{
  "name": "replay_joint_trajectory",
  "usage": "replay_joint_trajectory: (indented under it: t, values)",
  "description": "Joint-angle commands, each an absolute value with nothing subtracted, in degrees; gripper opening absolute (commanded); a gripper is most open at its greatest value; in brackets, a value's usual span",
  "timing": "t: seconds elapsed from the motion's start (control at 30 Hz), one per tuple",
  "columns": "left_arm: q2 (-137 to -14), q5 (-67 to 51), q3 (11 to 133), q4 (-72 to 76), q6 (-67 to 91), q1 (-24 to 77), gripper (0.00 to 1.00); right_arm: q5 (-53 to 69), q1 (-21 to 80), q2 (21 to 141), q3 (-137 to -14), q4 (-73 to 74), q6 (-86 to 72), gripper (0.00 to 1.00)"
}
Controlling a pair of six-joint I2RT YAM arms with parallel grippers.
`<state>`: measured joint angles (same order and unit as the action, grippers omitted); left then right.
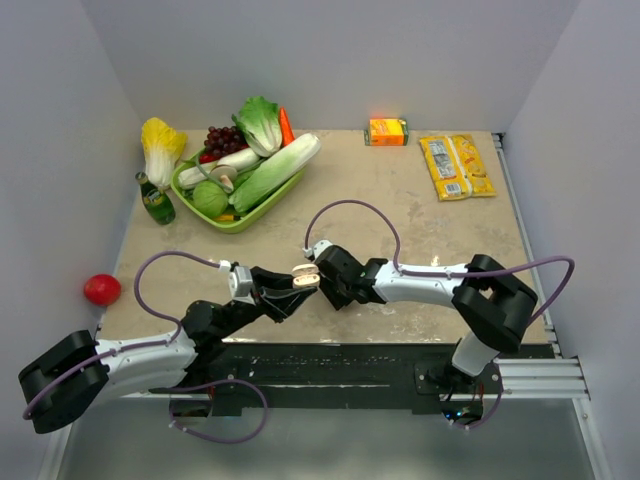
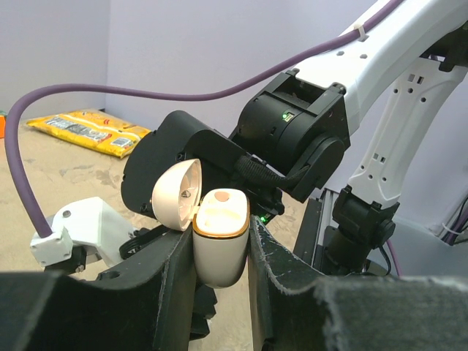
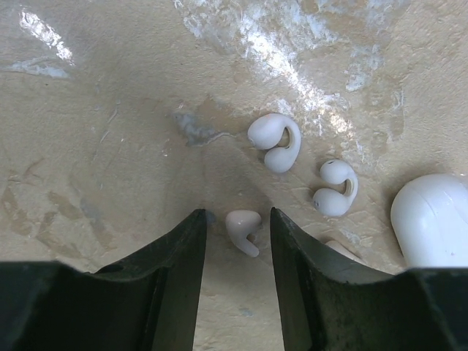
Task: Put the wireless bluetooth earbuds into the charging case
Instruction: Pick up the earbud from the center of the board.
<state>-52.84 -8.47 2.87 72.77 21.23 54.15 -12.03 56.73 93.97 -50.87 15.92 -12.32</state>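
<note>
Closest in, left end effector (image 2: 221, 228) is clamped on the charging case (image 2: 218, 256) w/ lid (image 2: 175, 194) flipped open, mouth up. I reckon that's so buds can drop straight in. Right end effector (image 3: 238, 213) hangs open over the table (image 3: 88, 146), astride a small white piece (image 3: 241, 230); two earbuds (image 3: 274, 141) lie just beyond, apart. Only right wrist cam shows those; left wrist cam shows the open case up close.

Cream-white charging case (image 2: 218, 257) upright, lid open, gripped in left hand (image 2: 219, 235); two curved white earbuds (image 3: 274, 142) on table (image 3: 110, 110).
</note>
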Motion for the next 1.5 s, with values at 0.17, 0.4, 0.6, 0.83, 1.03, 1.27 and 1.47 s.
replay_joint_trajectory:
  t: [0.17,0.4,0.6,0.83,1.03,1.27,1.47]
  values:
    - [-51.9,-7.5,-11.2,84.6,20.0,54.6,0.0,-12.1,57.0,94.2,-52.8,16.3,-14.1,0.4]
    - [-51.5,-7.5,-11.5,84.6,20.0,54.6,0.0,-11.9,57.0,94.0,-52.2,16.5,-15.5,0.35]
    - [-51.2,-7.5,-11.6,84.4,20.1,54.6,0.0,-10.9,56.9,93.3,-50.8,15.6,-18.1,0.22]
    - [-50.5,-7.3,-11.4,83.9,20.1,54.6,0.0,-10.1,56.9,89.6,-48.9,12.8,-22.6,0.08]
    - [-49.5,-6.9,-10.6,83.2,19.6,54.6,0.0,-10.8,55.6,80.8,-46.4,9.7,-27.7,0.0]
    - [-49.2,-5.2,-8.1,84.2,17.7,54.7,0.0,-12.1,54.8,62.1,-42.2,2.0,-33.9,0.0]
    - [-54.6,-3.2,-4.2,90.7,15.5,54.7,0.0,-12.9,54.9,46.4,-40.0,-4.0,-35.8,0.0]
